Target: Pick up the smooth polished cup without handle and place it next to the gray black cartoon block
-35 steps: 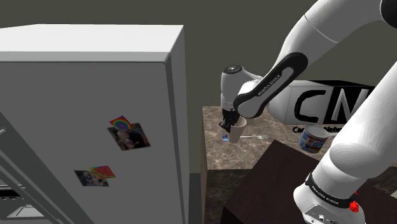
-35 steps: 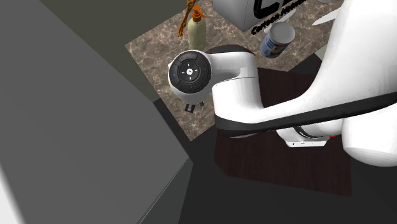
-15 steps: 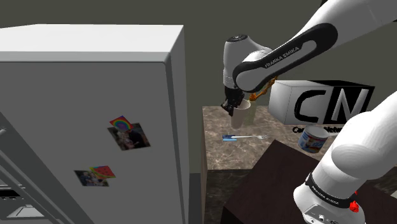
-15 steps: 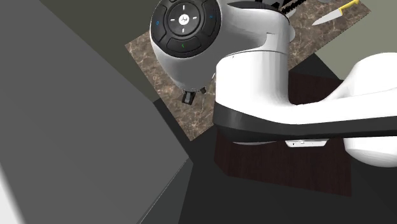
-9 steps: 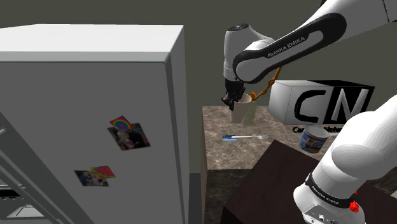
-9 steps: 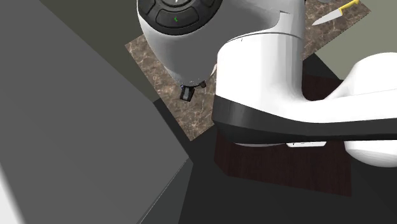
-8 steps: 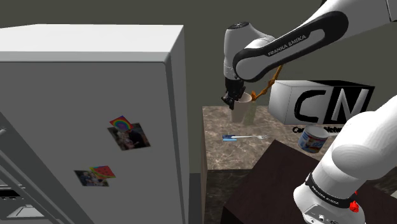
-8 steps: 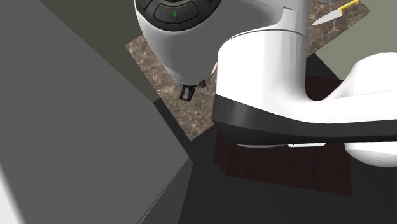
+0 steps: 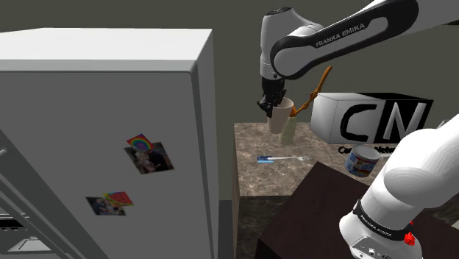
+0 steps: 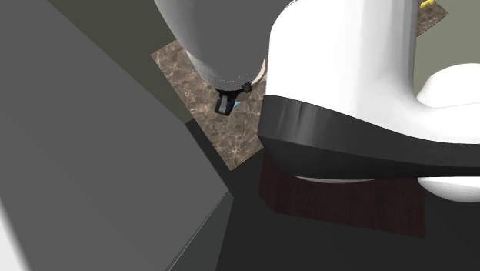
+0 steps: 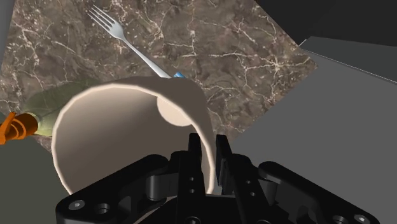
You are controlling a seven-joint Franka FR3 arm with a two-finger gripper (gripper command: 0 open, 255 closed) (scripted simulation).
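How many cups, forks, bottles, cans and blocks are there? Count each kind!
cup: 1
fork: 1
bottle: 1
can: 1
block: 1
Total: 5

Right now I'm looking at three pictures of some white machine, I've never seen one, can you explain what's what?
It is a white robot arm on a dark box. One picture looks from beside that box, one from above, one from a camera on the arm's hand. Its black gripper is shut on the rim of a beige handleless cup, one finger inside, one outside. On the marbled counter are a fork, a bottle with an orange cap, a can and a block lettered CN. A tall white cabinet stands beside the counter.
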